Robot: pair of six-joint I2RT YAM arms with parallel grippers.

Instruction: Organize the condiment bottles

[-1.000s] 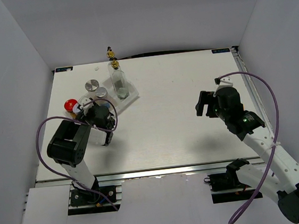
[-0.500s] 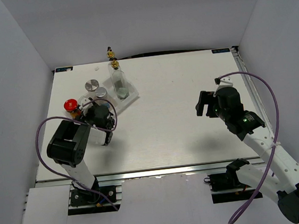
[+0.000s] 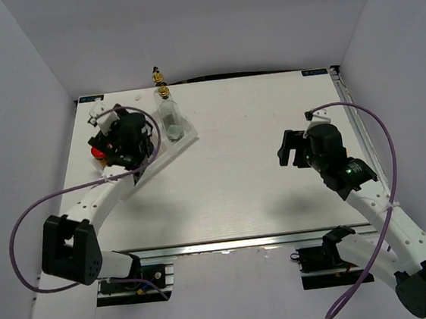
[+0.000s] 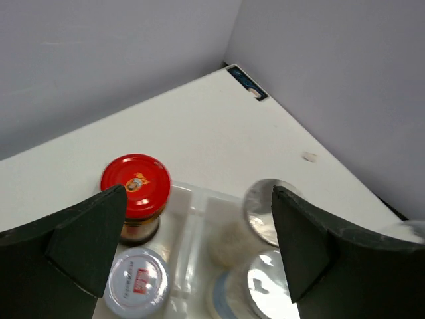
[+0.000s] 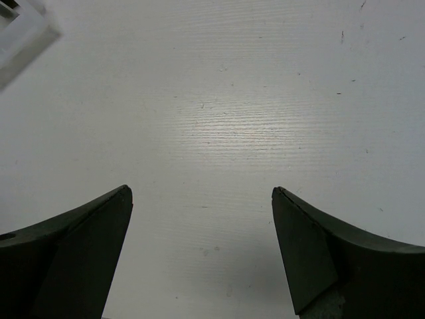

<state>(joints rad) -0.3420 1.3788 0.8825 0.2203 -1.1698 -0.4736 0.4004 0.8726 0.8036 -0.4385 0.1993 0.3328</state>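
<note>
Near right, the right pincer [image 3: 291,148] hangs over the bare surface [image 3: 261,185] just as it did a second ago, jaws spread and holding nothing.

The change is on the left. The left pincer [image 3: 125,140] has risen higher over the near-left end of the white rack [image 3: 186,139], and its jaws are wide apart and empty. From its wrist view, the small white-lidded jar [image 4: 136,282] sits nearest with the red-lidded jar [image 4: 135,187] just beyond it, and two silver-lidded shakers [image 4: 264,211] stand in the compartments to their right.

Farther on, one glass cruet [image 3: 170,117] stands at the rack's far end. A second cruet [image 3: 158,77] rises behind it — I cannot tell whether it is inside the rack.

Most containers look housed already, so the left pincer is probably drawing back up after setting a jar down.
</note>
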